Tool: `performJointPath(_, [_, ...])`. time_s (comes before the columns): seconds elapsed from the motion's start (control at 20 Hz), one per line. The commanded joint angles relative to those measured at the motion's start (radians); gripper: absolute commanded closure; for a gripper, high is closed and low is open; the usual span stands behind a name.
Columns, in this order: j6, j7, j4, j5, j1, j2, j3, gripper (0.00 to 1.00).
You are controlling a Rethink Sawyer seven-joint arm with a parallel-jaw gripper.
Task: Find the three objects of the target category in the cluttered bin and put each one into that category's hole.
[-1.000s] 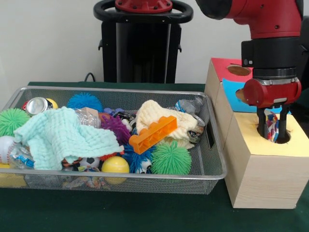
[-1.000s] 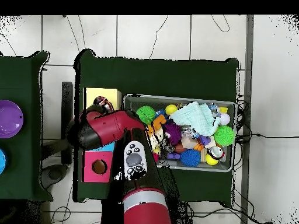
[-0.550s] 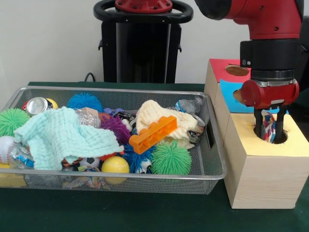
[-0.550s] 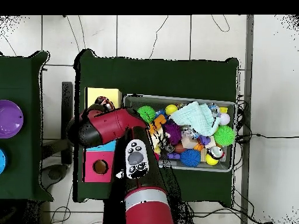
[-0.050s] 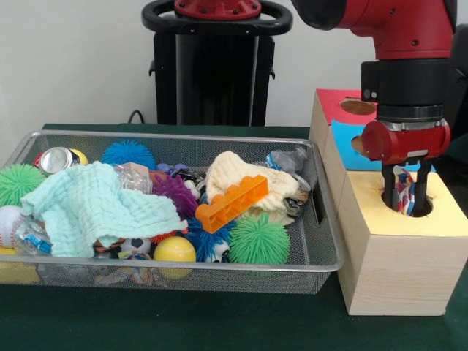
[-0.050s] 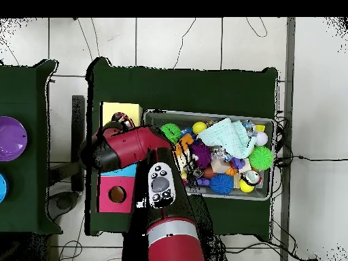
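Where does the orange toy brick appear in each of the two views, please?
Front view: the orange toy brick lies tilted on the cream cloth, right of the bin's centre.
Overhead view: an orange bit at the bin's left end is probably it.
Shared landmark: the wire mesh bin.

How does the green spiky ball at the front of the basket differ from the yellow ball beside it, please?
The green spiky ball bristles with soft spikes, while the yellow ball is smooth. The green one looks larger and lies in the open; the yellow one sits just beside the mint cloth. Both are round and rest against the basket's front wall.
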Motion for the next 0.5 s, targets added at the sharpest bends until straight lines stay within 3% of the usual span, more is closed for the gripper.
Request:
performJointPath(0.05, [0.064,0.035,0.034,-0.037,-0.053,-0.034,0.002,0.0])
performJointPath(0.5, [0.124,0.033,0.019,-0.033,-0.034,-0.031,-0.028,0.0])
